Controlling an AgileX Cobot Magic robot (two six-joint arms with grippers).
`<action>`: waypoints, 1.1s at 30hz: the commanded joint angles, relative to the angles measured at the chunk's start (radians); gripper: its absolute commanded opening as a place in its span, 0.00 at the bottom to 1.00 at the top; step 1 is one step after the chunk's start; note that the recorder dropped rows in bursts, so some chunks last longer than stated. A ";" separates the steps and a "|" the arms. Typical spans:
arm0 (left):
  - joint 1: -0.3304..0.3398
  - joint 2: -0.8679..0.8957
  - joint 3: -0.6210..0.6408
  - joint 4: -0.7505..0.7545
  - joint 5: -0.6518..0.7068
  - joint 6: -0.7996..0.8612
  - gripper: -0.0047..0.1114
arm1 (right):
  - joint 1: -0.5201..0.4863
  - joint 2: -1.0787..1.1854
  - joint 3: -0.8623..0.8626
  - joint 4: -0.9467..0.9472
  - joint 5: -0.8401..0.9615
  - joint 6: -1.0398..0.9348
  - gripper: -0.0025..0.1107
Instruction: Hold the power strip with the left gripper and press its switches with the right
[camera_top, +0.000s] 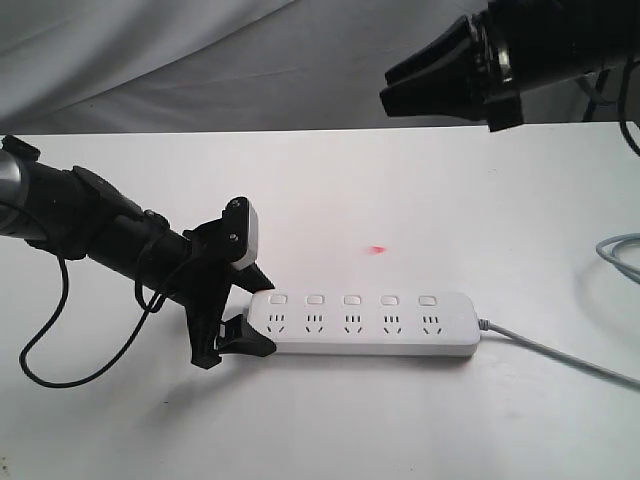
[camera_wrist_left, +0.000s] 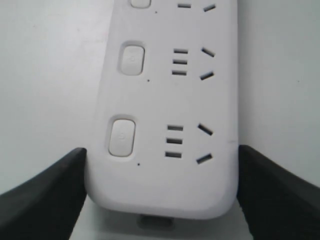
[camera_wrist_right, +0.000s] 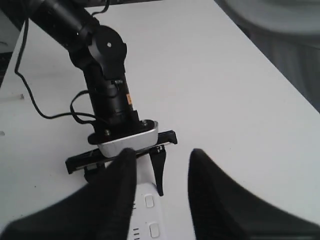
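Note:
The white power strip (camera_top: 370, 327) lies flat on the table with its row of switches (camera_top: 352, 299) along the far edge. My left gripper (camera_top: 262, 318) is shut on its left end, one black finger against each long side. In the left wrist view the fingers (camera_wrist_left: 50, 192) press both flanks of the strip (camera_wrist_left: 165, 100), and three switches (camera_wrist_left: 122, 136) show. My right gripper (camera_top: 386, 88) hangs high above the strip's right half, well off the table. In its wrist view its jaws (camera_wrist_right: 162, 155) stand apart with nothing between them, above the strip's end switches (camera_wrist_right: 149, 201).
The strip's grey cord (camera_top: 560, 355) runs off to the right front. Another grey cable (camera_top: 620, 250) loops at the right edge. A black cable (camera_top: 45, 340) hangs from the left arm. A small red light spot (camera_top: 377, 249) sits on the white table (camera_top: 450, 200) behind the strip.

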 joint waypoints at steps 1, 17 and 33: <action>-0.005 0.002 -0.004 0.007 -0.010 0.005 0.04 | -0.003 -0.042 -0.007 0.013 0.010 0.073 0.15; -0.005 0.002 -0.004 0.007 -0.010 0.005 0.04 | -0.003 -0.058 -0.007 0.081 0.010 0.360 0.02; -0.005 0.002 -0.004 0.007 -0.010 0.005 0.04 | -0.003 -0.058 -0.007 -0.011 -0.027 0.299 0.02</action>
